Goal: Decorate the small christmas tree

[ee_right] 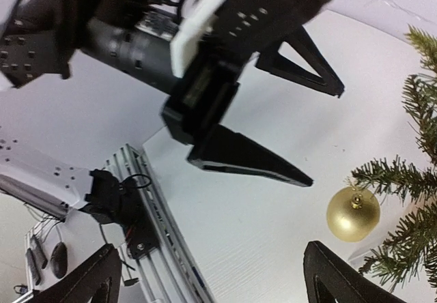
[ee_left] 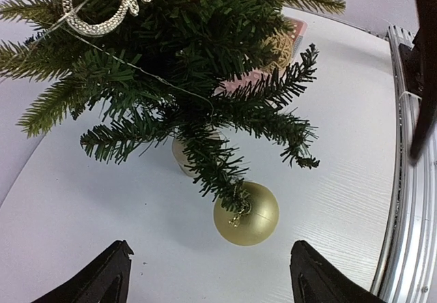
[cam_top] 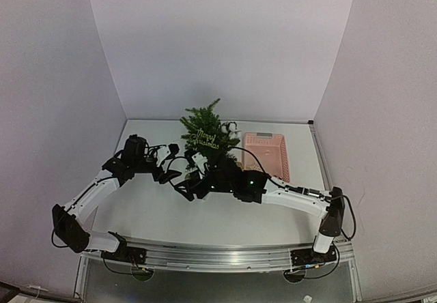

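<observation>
now: the small christmas tree (cam_top: 208, 134) stands upright at the middle back of the table (cam_top: 157, 207) in the top view, just left of the pink basket (cam_top: 266, 156). a glitter "merry christmas" sign (cam_top: 205, 139) sits in its upper branches. a gold bauble (ee_left: 246, 213) hangs from a low branch tip, lower centre of the left wrist view, near the pale pot (ee_left: 181, 158).

left gripper (ee_left: 212, 286): fingers apart, nothing between them, bauble just ahead. right gripper (ee_right: 212, 282): fingers apart too, empty.

handling, our judgement: the tree looks light and top-heavy on its small pot, so a sideways push could tip it. the needle branches look springy and should bend near the tips. the bauble looks smooth, slippery, perhaps brittle. we would steady the tree at the pot or lower trunk.
</observation>
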Robot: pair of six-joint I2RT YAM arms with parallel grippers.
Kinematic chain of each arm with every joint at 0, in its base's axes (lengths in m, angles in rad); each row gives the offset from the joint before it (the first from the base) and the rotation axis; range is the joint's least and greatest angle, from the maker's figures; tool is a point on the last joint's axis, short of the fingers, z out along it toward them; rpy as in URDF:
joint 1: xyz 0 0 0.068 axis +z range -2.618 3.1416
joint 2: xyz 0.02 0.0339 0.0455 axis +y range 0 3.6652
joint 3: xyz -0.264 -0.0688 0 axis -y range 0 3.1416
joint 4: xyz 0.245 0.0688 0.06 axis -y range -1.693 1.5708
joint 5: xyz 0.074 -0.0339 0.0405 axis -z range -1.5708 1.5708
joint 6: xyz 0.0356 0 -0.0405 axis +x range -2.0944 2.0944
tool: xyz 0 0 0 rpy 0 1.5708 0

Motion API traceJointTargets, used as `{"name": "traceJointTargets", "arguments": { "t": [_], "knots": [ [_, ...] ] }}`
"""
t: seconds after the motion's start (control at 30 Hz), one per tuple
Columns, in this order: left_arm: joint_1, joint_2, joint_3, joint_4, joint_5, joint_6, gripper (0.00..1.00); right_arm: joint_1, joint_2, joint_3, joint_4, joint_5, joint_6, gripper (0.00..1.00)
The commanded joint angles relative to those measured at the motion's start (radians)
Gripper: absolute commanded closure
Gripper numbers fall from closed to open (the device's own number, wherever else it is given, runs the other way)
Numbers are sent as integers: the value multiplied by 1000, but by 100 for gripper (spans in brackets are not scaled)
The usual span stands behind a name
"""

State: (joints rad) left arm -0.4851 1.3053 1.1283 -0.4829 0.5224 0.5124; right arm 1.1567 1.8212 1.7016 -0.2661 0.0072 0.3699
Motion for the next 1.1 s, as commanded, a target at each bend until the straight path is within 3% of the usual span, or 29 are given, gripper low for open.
{"name": "traceJointTargets", "arguments": {
  "t": [0.0,0.1,0.23,0.43,0.53,0.73,0.9,1.07],
  "knots": [
    [16,-60,-22,89,20,-115,16,-18,-140,45,0,-166,-8,10],
    [28,-86,-45,128,21,-178,12,-60,-220,22,-4,-132,39,10],
    [47,-112,-71,161,28,-249,8,-145,-346,-37,-78,62,114,10],
    [88,-142,-113,192,29,-328,7,-250,-479,-126,-376,476,275,11],
    [111,-154,-136,218,20,-378,7,-320,-492,-163,-524,560,372,13],
    [118,-165,-191,255,-5,-454,5,-512,-337,-146,-754,372,343,16],
    [120,-161,-222,268,-59,-474,4,-698,-150,-108,-809,145,201,27],
    [138,-155,-233,276,-100,-464,4,-788,42,-5,-856,61,52,33]
  ]
}}
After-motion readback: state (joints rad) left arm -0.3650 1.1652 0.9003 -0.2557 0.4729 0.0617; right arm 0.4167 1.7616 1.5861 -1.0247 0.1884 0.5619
